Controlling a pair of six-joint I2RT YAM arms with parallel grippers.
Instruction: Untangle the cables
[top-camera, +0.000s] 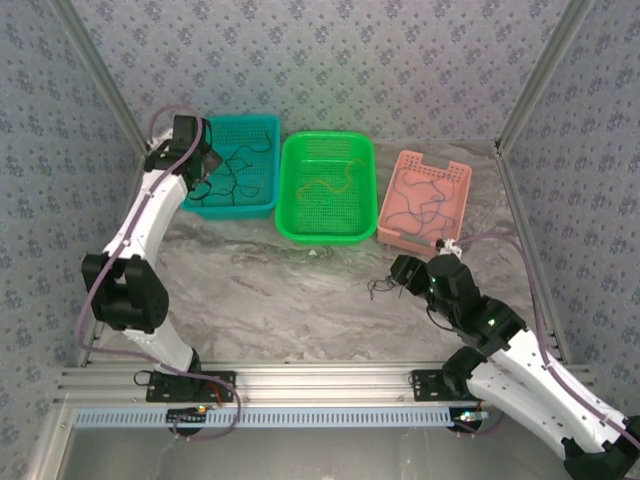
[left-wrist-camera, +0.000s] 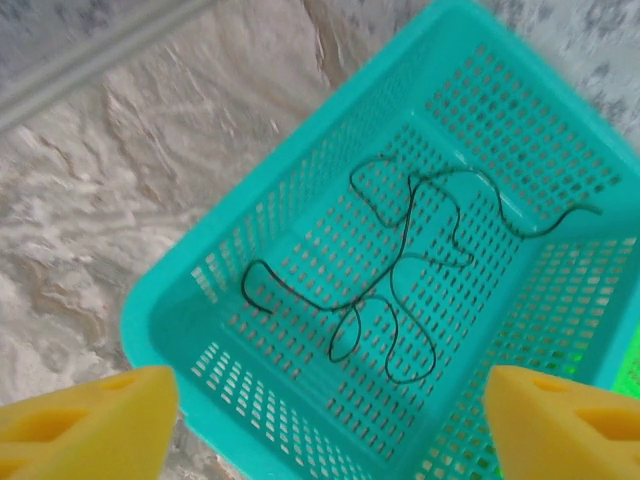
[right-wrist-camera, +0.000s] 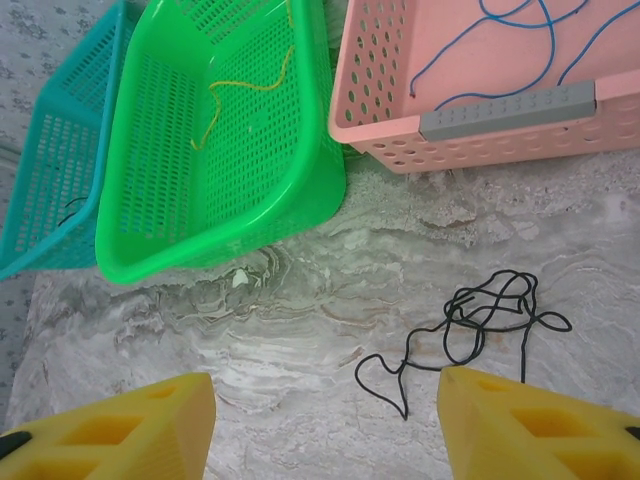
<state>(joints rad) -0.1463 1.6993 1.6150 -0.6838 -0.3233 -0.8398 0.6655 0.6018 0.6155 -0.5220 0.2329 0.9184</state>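
Thin black cables (left-wrist-camera: 410, 225) lie loose on the floor of the teal basket (top-camera: 240, 208). My left gripper (left-wrist-camera: 325, 395) hangs open above that basket (left-wrist-camera: 190, 300), nothing between its yellow fingers. A yellow-orange cable (right-wrist-camera: 245, 88) lies in the green basket (right-wrist-camera: 230, 240). Blue cables (right-wrist-camera: 548, 45) lie in the pink basket (right-wrist-camera: 380, 125). A small tangle of black cable (right-wrist-camera: 490, 315) rests on the marble table just ahead of my right gripper (right-wrist-camera: 327, 390), which is open and empty. From above, that tangle (top-camera: 383, 287) sits just left of the right gripper (top-camera: 402, 272).
The three baskets stand side by side along the back of the table, green (top-camera: 325, 232) in the middle, pink (top-camera: 400, 235) on the right. Patterned walls and metal frame posts close in the sides. Bare marble (top-camera: 280, 290) lies between the baskets and the arm bases.
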